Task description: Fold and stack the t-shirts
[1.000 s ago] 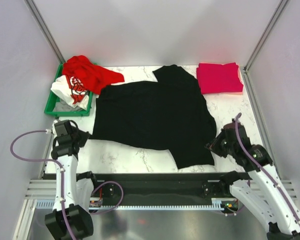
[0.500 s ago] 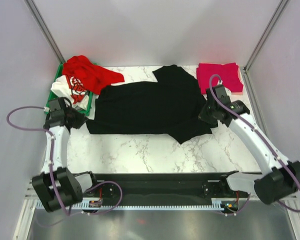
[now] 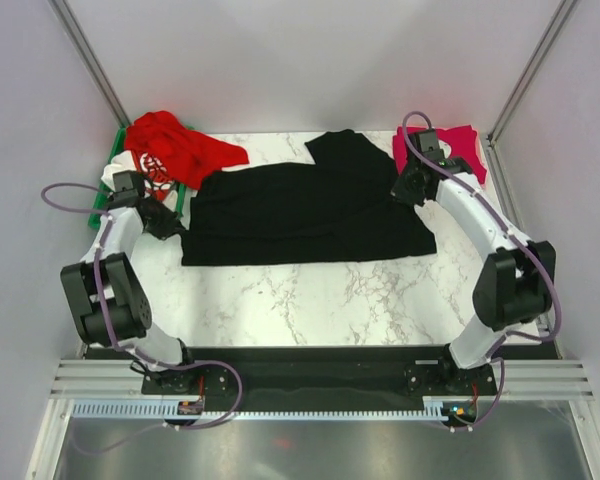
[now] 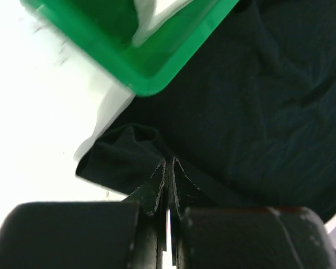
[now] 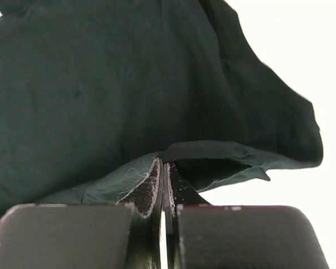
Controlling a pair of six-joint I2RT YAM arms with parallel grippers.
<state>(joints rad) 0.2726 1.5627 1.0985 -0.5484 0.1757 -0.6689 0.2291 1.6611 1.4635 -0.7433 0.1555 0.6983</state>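
Note:
The black t-shirt (image 3: pixel 310 215) lies folded in half across the middle of the table. My left gripper (image 3: pixel 175 226) is shut on its left corner by the bin, and my right gripper (image 3: pixel 402 192) is shut on its right corner. The left wrist view shows black cloth (image 4: pixel 257 101) pinched at the closed fingertips of the left gripper (image 4: pixel 169 163). In the right wrist view a fold of the same shirt (image 5: pixel 101 84) sits between the shut tips of the right gripper (image 5: pixel 163 166). A folded crimson-pink t-shirt (image 3: pixel 458 150) lies at the back right. The red t-shirt (image 3: pixel 185 150) and the white printed one (image 3: pixel 148 172) are heaped on the bin.
The green bin (image 3: pixel 116 145) stands at the back left, its corner (image 4: pixel 157 67) close to my left fingers. Grey walls and metal posts close in the table on three sides. Bare marble (image 3: pixel 310 300) stretches between the black shirt and the arms' base rail.
Both grippers carried the black shirt's near edge away from the bases toward the middle of the table, folding the shirt in half. Both arms are now bent at the elbows.

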